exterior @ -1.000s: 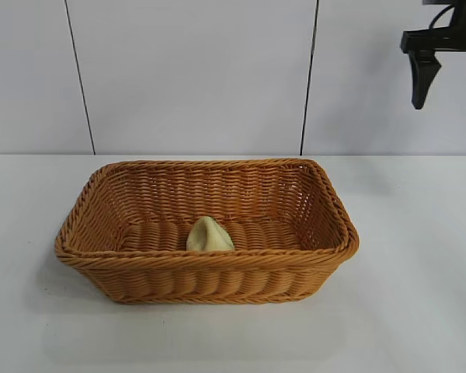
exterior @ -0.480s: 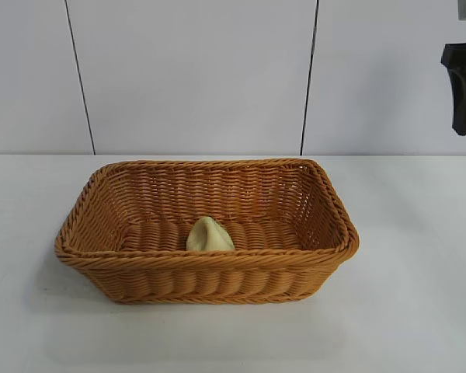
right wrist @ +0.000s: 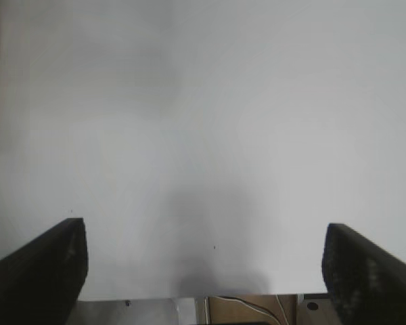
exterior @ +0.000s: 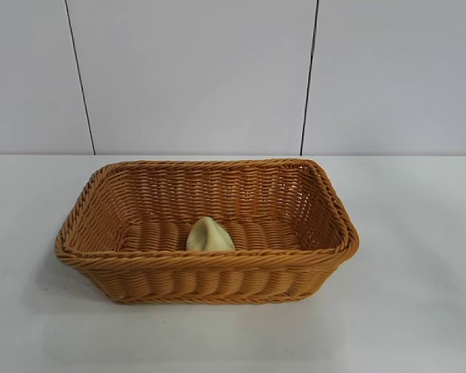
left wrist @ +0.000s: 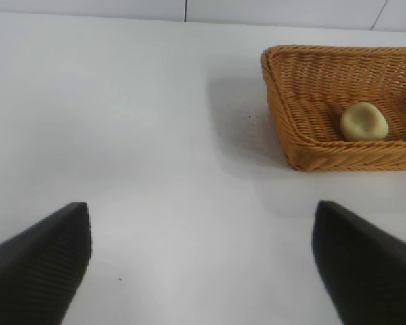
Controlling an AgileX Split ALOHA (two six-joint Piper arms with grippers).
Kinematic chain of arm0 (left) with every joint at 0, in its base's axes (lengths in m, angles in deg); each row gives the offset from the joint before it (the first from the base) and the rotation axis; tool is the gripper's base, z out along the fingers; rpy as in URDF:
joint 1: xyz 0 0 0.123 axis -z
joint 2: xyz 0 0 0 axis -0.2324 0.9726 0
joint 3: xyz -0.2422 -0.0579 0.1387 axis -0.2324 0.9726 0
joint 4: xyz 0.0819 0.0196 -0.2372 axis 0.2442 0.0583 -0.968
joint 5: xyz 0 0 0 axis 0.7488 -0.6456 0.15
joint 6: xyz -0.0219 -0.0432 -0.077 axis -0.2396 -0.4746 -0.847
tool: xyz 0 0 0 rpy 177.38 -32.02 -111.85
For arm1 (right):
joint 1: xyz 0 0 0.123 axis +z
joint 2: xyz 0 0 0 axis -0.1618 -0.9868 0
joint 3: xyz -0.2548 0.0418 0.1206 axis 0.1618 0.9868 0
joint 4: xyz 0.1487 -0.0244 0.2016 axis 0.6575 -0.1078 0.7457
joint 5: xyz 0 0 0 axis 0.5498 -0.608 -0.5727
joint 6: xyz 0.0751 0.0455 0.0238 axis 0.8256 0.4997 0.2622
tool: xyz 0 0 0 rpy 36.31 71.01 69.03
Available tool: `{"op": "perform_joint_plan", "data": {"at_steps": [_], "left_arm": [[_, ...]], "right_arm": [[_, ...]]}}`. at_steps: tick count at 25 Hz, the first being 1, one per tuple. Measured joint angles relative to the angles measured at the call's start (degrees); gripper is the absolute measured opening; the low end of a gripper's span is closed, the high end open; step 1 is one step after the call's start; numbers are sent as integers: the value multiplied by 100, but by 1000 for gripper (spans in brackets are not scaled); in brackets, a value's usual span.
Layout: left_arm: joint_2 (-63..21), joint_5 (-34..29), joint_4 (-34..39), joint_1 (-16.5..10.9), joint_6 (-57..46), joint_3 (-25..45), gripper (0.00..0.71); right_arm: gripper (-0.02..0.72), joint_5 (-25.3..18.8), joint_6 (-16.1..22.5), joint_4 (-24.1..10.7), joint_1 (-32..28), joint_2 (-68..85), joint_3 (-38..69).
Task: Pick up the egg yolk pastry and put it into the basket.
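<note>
The pale yellow egg yolk pastry [exterior: 209, 235] lies on the floor of the orange-brown wicker basket [exterior: 140, 260], near its front wall. In the left wrist view the egg yolk pastry [left wrist: 364, 122] shows again inside the basket [left wrist: 291, 135], far off from my left gripper [left wrist: 203, 261], which stands open over bare white table with nothing between its fingers. My right gripper [right wrist: 204, 267] is also open and empty, hanging over the table near its edge. Neither gripper appears in the exterior view.
The white table [exterior: 419, 311] stretches around the basket on all sides. A white panelled wall [exterior: 194, 78] stands behind it. In the right wrist view the table's edge [right wrist: 189, 298] shows, with a cable below it.
The right gripper, seen at the exterior view's upper right earlier, has moved right and out of that view. The pastry and basket have not moved.
</note>
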Motion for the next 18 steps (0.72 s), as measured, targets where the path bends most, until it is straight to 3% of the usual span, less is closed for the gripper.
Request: {"op": "perform_joint_plan", "data": {"at_steps": [8,18], "left_arm": [[0,0,-4,0,0,0,654],[0,0,-4,0,0,0,654]], "right_arm": [[650,1037,-145,56,0,2172,1818],[650,1110,-264,198,0,4357,2135]]}}
